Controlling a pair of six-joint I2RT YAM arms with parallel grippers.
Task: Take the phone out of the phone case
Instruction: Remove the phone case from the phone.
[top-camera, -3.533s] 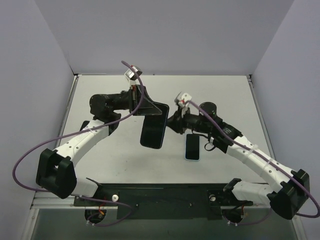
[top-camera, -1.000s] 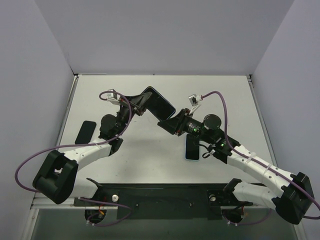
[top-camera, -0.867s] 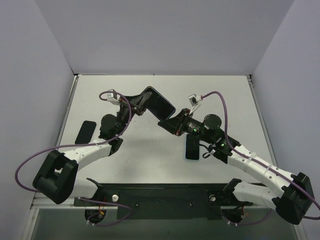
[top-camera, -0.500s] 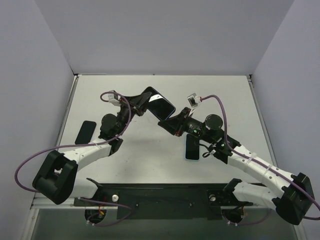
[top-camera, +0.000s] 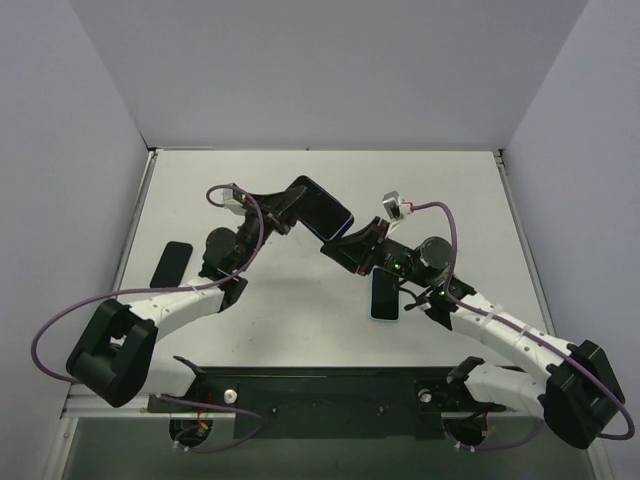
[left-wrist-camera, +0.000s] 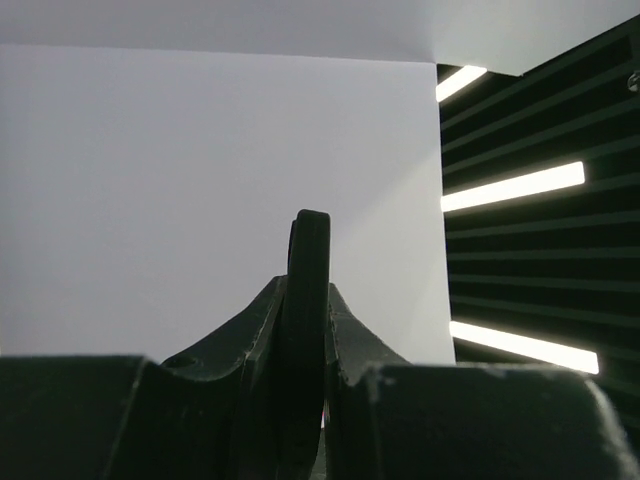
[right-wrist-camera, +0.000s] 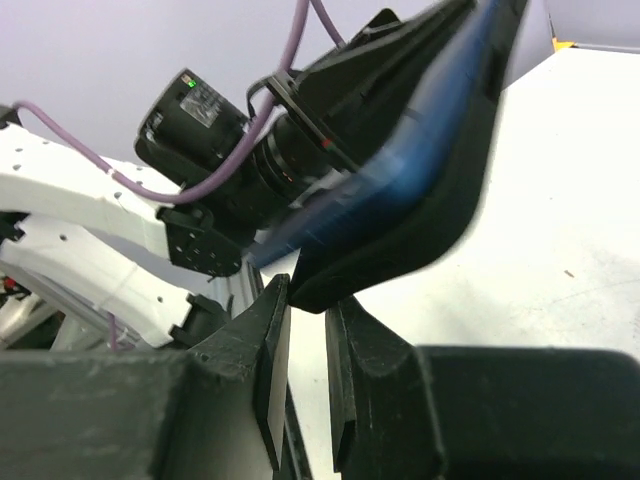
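Two end effectors meet above the rear middle of the bench (top-camera: 250, 330). Compared with the top view 3.5 s before, the phone (top-camera: 322, 207) no longer hangs over the bench centre. It is now lowered, tilted and farther back. The left arm has folded back, uncovering a dark slab (top-camera: 172, 263) that lies flat near the left edge. Compared with 0.5 s before, the right end effector (top-camera: 352, 252) sits a little farther right, and the black phone case (top-camera: 358, 238) stands more clearly off the phone's lower corner.

The left end effector (left-wrist-camera: 308, 300) is clamped on the phone's far end. Its wrist view shows only a dark edge-on sliver, so it cannot be told whether the case also lies between the pads. The right end effector pinches the loose lip of the phone case, and the phone is motion-blurred in that wrist view. A second phone (top-camera: 385, 296) with a pale-blue rim lies flat on the bench, partly covered by the right arm.
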